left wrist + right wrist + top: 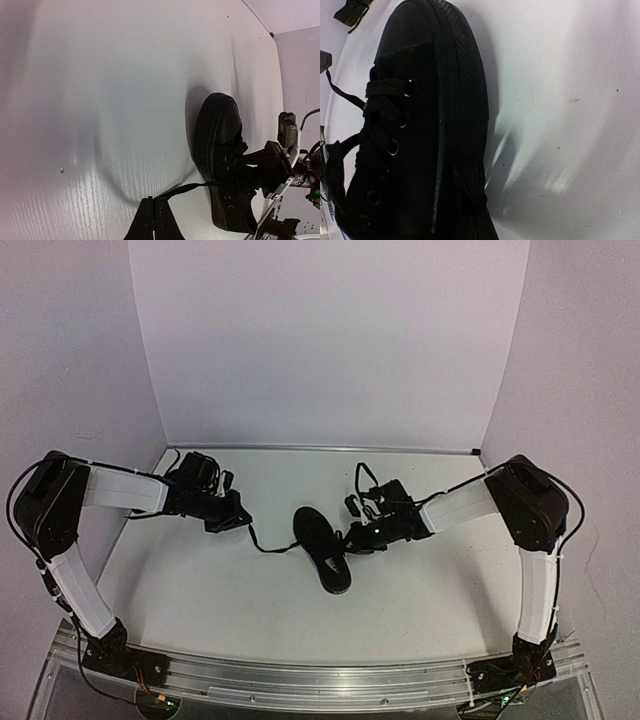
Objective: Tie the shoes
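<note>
Reading the top view first, you have one shoe (322, 550) in sight. It lies near the middle of the table (420, 620), between the two arms. No second shoe shows in any view.

The shoe's long axis runs on a diagonal. The toe points toward the far side and slightly to your left, and the heel comes toward the near edge and slightly to your right. The eyelet row faces up, and the right wrist view shows the sole's edge on that side.

The left end effector (237, 517) sits well out to the left of the toe end, apart from the shoe. Its fingers are clenched on the lace (190, 189), which runs from them across the bare table to the eyelets with a sag in it.

The right end effector (358, 539) is much nearer, pressed in just beside the shoe's right flank at mid-length. It looks clenched on the second lace (470, 187), a flat band rising off the shoe's side toward its fingertips. Black on black makes that grip hard to confirm.

So the shoe lies to the right of your left arm and to the left of your right arm, with one lace end going each way across its long axis. Judging from that, crossing the two ends over the eyelet row is the step in hand. The left side has the longer reach to make and slack to take up first.
</note>
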You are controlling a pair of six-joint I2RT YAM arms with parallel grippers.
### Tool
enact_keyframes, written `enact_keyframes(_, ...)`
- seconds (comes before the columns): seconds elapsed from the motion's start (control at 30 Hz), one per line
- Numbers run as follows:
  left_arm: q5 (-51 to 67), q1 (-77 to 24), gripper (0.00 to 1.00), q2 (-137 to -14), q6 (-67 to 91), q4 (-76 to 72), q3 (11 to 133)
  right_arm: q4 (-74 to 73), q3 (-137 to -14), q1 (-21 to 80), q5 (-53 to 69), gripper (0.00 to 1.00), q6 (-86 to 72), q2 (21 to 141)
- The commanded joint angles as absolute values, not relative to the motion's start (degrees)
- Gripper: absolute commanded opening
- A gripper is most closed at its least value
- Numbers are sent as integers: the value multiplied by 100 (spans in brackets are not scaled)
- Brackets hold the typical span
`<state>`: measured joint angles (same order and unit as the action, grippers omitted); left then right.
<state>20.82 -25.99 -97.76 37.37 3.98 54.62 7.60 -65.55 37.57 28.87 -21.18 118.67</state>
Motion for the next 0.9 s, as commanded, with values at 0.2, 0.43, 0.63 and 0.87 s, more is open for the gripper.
enact_keyframes(0.2,1886,-2115,0,-9345,3967,385,5427,661,-5502,3833,3170,0,-2309,10663)
enact_keyframes(0.43,2101,-2111,0,-9473,4076,55,5359,751,-5727,4480,3214,0,-2457,11270)
enact_keyframes(0.63,2037,-2109,0,-9289,4019,168,5342,784,-5876,4647,3188,0,-2542,11269)
enact_keyframes(0.87,1772,-1989,0,-9010,3996,401,5359,369,-5182,4218,2363,0,-2687,9968)
